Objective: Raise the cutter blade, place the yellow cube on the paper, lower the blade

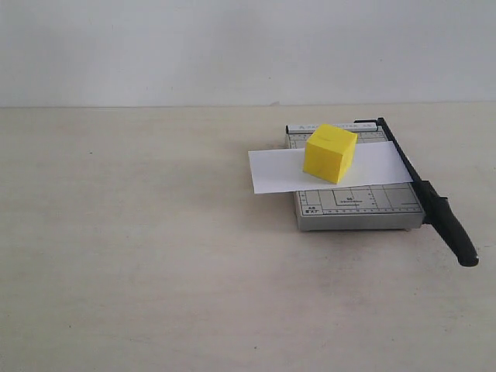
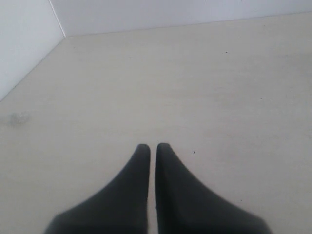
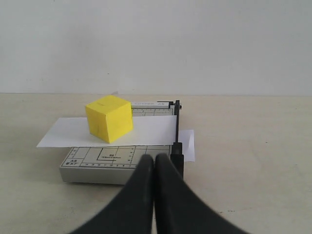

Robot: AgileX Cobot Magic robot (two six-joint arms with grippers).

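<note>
The yellow cube rests on the white paper, which lies across the grey ruled cutter board. The black cutter blade lies down flat along the board's right edge, its thick handle sticking out toward the front. Neither arm shows in the exterior view. My right gripper is shut and empty, hovering in front of the board near the blade handle. My left gripper is shut over bare table, holding nothing.
The pale tabletop spreads wide to the left of the board. A white wall runs along the back edge, and a wall corner shows in the left wrist view.
</note>
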